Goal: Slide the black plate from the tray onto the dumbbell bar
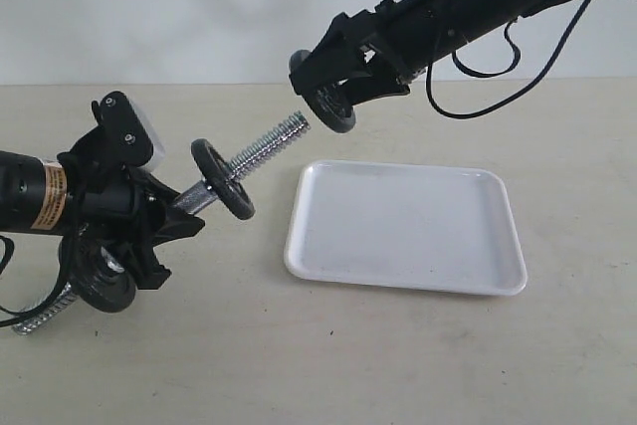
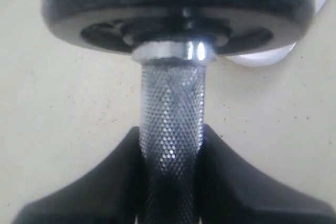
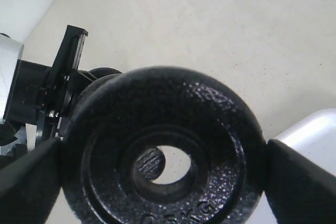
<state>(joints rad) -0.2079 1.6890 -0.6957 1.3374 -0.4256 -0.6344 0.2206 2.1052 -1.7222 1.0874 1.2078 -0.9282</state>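
My left gripper (image 1: 184, 208) is shut on the knurled middle of the dumbbell bar (image 1: 261, 153), which slants up to the right off the table. In the left wrist view both fingers (image 2: 231, 177) press the bar (image 2: 172, 114), just below a black disc (image 2: 178, 3) with a chrome collar. My right gripper (image 1: 338, 97) holds the black plate (image 1: 333, 106) in the air, just beyond the bar's threaded tip and apart from it. In the right wrist view the black plate (image 3: 210, 108) sits face-on between the fingers (image 3: 299, 177), and the bar's tip (image 3: 149, 163) shows off-centre through its hole. The white tray (image 1: 408, 226) lies bare.
A second black disc (image 1: 105, 286) sits on the bar's lower end near the table, with threaded rod (image 1: 40, 314) sticking out past it. The beige table (image 1: 348, 355) stretches around the tray. A black cable (image 1: 478, 67) hangs from the right arm.
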